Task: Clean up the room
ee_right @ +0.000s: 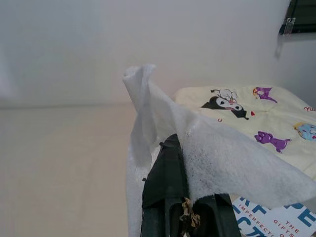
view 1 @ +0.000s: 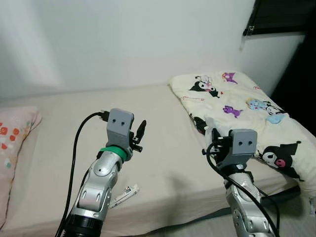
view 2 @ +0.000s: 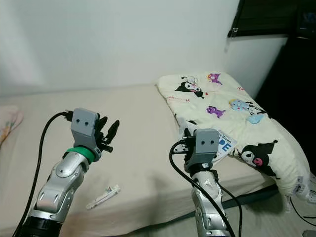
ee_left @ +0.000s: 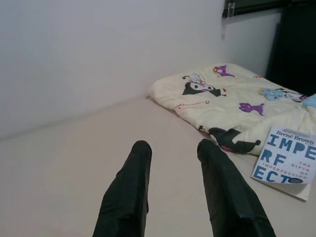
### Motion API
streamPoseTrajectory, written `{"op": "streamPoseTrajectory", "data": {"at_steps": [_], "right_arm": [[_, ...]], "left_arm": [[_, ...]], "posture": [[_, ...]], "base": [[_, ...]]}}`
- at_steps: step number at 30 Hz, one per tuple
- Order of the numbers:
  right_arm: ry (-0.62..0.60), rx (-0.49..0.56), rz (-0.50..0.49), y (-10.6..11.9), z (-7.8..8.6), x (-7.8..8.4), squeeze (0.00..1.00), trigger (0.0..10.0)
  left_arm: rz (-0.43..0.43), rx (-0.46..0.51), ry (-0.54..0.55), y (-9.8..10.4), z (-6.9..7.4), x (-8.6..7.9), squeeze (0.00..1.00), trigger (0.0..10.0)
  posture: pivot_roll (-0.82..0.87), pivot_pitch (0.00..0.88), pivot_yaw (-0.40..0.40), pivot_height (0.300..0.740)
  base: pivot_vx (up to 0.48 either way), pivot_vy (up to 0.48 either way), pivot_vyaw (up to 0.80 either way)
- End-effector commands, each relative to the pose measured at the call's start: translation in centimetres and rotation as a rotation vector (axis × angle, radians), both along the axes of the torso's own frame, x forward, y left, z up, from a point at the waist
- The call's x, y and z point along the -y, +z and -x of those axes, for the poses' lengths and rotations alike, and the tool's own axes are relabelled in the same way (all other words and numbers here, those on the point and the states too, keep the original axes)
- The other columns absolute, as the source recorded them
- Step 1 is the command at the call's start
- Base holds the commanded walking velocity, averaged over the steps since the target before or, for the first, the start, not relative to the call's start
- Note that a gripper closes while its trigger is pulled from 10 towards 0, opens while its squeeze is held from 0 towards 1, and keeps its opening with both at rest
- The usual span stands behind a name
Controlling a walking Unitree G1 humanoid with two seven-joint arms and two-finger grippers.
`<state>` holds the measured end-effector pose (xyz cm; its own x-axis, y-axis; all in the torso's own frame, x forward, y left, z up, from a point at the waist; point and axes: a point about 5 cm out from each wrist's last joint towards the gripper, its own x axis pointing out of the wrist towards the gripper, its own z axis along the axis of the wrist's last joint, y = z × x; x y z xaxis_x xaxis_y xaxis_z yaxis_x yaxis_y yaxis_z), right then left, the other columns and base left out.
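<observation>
A pale pink patterned pillow point(view 1: 12, 148) lies at the far left of the beige-sheeted bed point(view 1: 74, 106), which runs along a plain white wall point(view 1: 123, 39). The left claw point(ee_left: 173, 163) hovers over bare sheet, fingers parted and empty; a small white packet point(view 2: 102, 196) lies near the bed's front edge, below it. The right claw point(ee_right: 185, 197) is closed on a crumpled white wipe point(ee_right: 207, 158). Just right of it rests a white book with blue lettering point(ee_left: 286, 158), touching the cream cartoon-print quilt point(view 1: 247, 108) that overhangs the bed's right corner beside a dark doorway point(view 2: 291, 94).
</observation>
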<state>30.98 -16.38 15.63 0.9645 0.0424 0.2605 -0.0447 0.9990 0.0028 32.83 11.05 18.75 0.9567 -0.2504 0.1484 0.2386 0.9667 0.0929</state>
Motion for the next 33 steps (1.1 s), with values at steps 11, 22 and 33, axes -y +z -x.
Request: {"op": "streamPoseTrajectory", "data": {"at_steps": [11, 22, 33], "right_arm": [[0.004, -0.011, -0.017, -0.42, 0.18, -0.05, 0.0, 10.0], [0.003, -0.012, -0.019, -0.46, 0.22, -0.03, 0.0, 10.0], [0.001, -0.013, -0.021, -0.52, 0.26, -0.05, 0.0, 10.0]], "left_arm": [[-0.016, -0.018, 0.01, -0.46, -0.17, 0.05, 0.0, 10.0], [-0.024, -0.024, 0.016, -0.6, -0.22, -0.05, 0.0, 10.0], [-0.026, -0.026, 0.018, -0.56, -0.3, -0.07, 0.0, 10.0]], "posture": [[-0.14, 0.0, 0.068, 0.714], [-0.15, 0.0, 0.071, 0.714], [-0.15, 0.0, 0.074, 0.714]], "base": [[0.0, -0.234, 0.0], [0.0, -0.067, 0.0], [0.0, -0.114, 0.0]]}}
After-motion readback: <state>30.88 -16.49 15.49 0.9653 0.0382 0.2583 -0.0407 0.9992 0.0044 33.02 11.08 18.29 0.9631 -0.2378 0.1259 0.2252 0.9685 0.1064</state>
